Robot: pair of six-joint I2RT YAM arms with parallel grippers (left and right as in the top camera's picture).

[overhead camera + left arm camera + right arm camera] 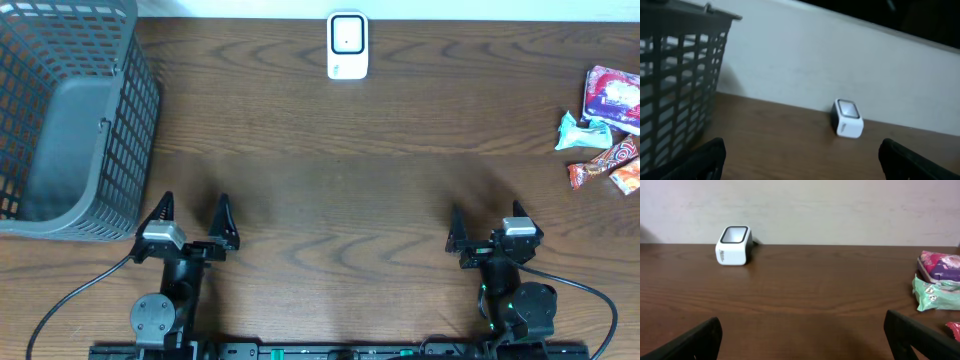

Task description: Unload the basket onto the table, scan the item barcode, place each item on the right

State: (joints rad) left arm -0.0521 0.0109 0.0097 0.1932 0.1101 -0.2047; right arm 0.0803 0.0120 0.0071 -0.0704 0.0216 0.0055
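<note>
White scanner [347, 45] with a dark window, at the middle of the bench's [330, 170] far edge. I note a pink packet [613, 93], a mint-green packet [580, 131] and red-orange wrappers [608, 162] clustered at the right edge. Left gripper [194, 200] and right gripper [487, 212] are spread wide, empty, near the front edge.

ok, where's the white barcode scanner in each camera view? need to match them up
Overhead: scanner at top centre, against the pale wall.
Left wrist: scanner right of centre, with the grey basket at far left.
Right wrist: scanner at upper left, with the snack packets at far right.
Shared landmark: the pale wall right behind the scanner shows in all three views.
</note>
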